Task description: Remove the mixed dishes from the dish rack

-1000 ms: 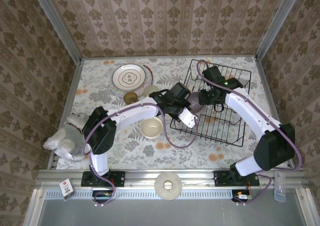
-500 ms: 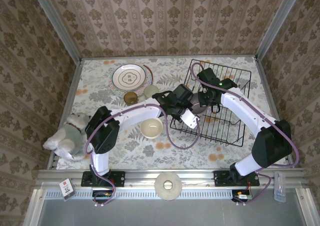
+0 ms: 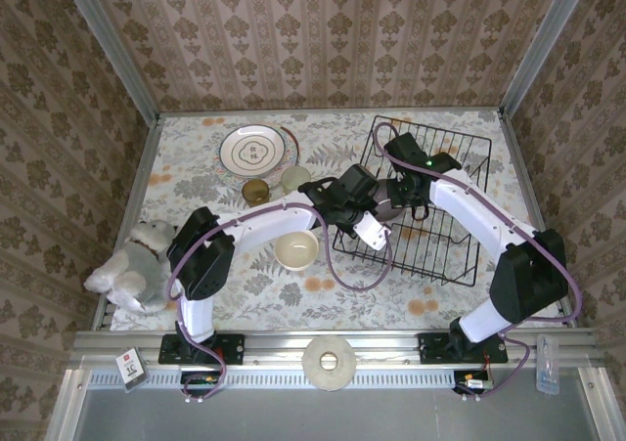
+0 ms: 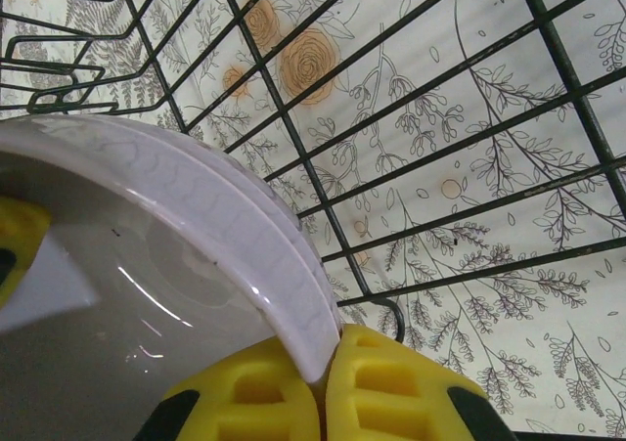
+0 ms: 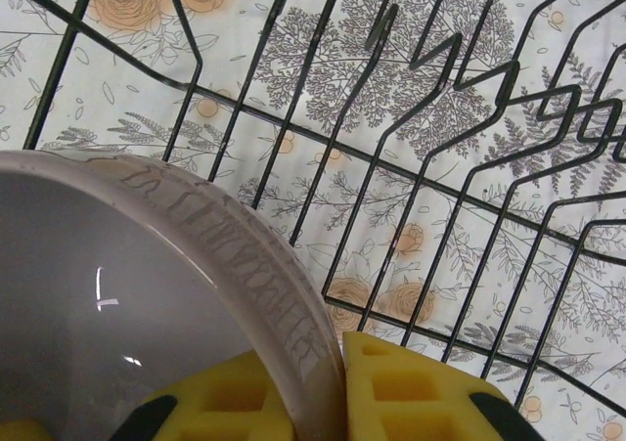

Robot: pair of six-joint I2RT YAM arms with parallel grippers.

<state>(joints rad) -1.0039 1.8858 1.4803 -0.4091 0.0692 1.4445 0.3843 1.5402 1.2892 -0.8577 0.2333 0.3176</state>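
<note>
the dish rack (image 3: 445, 255) is sitting right of centre in the top view, and the lilac bowl (image 4: 147, 265) is lying at its left edge, between both arms. the left gripper (image 4: 323, 392) is pinching the bowl's rim, jaws almost closed. the right gripper (image 5: 337, 382) is pinching the rim likewise, reaching in from the right.

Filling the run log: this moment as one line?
left pincer shut on lilac bowl rim | right pincer shut on same rim | dish rack beneath
</note>
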